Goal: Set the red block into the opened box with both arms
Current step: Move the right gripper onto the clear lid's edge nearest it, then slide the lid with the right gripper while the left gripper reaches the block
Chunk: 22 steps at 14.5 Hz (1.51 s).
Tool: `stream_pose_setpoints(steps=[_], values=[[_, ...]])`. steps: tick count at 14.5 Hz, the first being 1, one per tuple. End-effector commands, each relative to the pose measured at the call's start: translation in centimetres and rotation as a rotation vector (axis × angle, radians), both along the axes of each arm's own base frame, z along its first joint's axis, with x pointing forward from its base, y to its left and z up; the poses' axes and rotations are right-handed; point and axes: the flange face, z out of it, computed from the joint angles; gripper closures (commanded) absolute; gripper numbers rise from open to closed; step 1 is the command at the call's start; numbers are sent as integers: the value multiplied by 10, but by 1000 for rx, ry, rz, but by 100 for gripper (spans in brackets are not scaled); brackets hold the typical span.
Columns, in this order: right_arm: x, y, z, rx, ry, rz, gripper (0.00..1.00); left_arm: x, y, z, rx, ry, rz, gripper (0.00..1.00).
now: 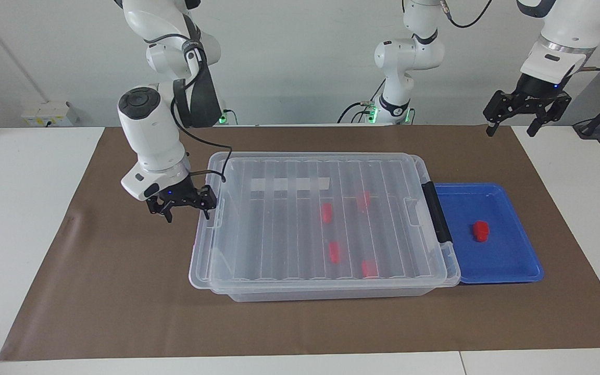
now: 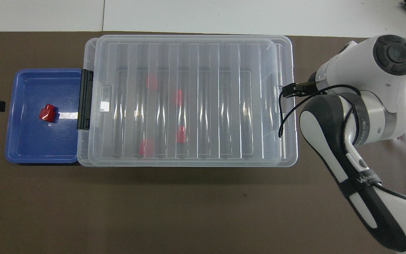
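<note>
The box [image 1: 331, 294] [image 2: 83, 155] is a clear bin whose ribbed lid [image 1: 305, 224] [image 2: 189, 106] lies on it, shifted toward the right arm's end and overhanging there. A black clip handle [image 1: 437, 219] [image 2: 85, 99] sits at the box's end by the tray. One red block [image 1: 480, 230] [image 2: 48, 113] lies in the blue tray [image 1: 519, 271] [image 2: 23, 148]. Several more red blocks [image 1: 334, 251] [image 2: 180, 134] show blurred through the lid. My right gripper [image 1: 186, 211] is open and low at the lid's overhanging end, one finger [image 1: 207, 211] at its edge. My left gripper [image 1: 511, 130] waits open, high over the mat's corner.
A brown mat [image 1: 123, 291] [image 2: 153, 211] covers the table under the box and tray. The tray butts against the box at the left arm's end. In the overhead view the right arm [image 2: 361, 116] covers the mat beside the box.
</note>
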Motion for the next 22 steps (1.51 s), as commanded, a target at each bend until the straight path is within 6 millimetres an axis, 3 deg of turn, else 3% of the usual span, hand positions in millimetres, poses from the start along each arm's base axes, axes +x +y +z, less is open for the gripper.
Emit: stream_pose_setpoints(steps=[1, 11, 18, 22], values=[[3, -20, -1, -38, 3, -17, 0, -6, -2, 0, -16, -26, -3, 0], [7, -70, 0, -74, 13, -51, 0, 0, -1, -1, -15, -80, -9, 0], [6, -108, 1, -81, 21, -53, 0, -29, -4, -45, -18, -15, -10, 0], [7, -123, 2, -97, 17, -39, 0, -5, 0, -64, -14, -83, -6, 0]])
